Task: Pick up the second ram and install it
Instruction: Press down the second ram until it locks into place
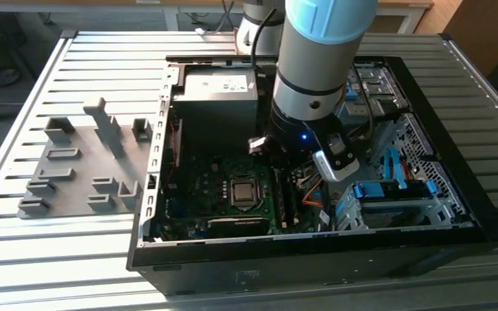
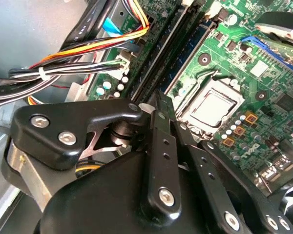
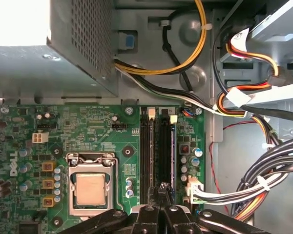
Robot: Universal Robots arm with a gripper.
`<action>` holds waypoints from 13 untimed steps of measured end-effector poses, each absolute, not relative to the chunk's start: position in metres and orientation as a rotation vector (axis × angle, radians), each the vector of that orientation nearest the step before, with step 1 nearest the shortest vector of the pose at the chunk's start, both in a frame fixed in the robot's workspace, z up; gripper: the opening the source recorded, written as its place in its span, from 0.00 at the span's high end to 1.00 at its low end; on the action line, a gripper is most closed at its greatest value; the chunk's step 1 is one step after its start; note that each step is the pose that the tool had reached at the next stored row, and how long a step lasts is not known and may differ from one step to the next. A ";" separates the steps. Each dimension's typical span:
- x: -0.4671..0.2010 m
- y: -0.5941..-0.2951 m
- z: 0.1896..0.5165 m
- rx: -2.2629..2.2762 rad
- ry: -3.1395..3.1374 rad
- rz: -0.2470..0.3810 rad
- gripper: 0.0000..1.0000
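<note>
The pincer [image 3: 162, 195] has its black fingers [image 2: 158, 122] pressed together, tips down over the two dark memory slots [image 3: 155, 151] on the green motherboard [image 3: 112, 161], beside the silver processor [image 3: 89, 187]. The second ram cannot be made out between the fingers or in the slots. In the exterior view the arm [image 1: 318, 71] stands nearly upright inside the open computer case [image 1: 456, 194] on the slatted table [image 1: 67, 259], near the grey power supply [image 1: 217, 91]; a grey fixture plate [image 1: 80, 168] lies toward the exterior view's left.
</note>
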State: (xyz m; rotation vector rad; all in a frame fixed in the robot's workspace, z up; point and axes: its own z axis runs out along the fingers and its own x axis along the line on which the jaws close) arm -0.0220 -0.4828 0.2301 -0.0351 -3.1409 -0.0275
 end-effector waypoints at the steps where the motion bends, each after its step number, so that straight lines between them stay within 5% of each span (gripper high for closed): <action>1: -0.023 -0.483 0.230 -0.035 -3.141 -0.027 0.89; 13: -0.026 -0.483 0.222 -0.035 -3.141 -0.027 0.89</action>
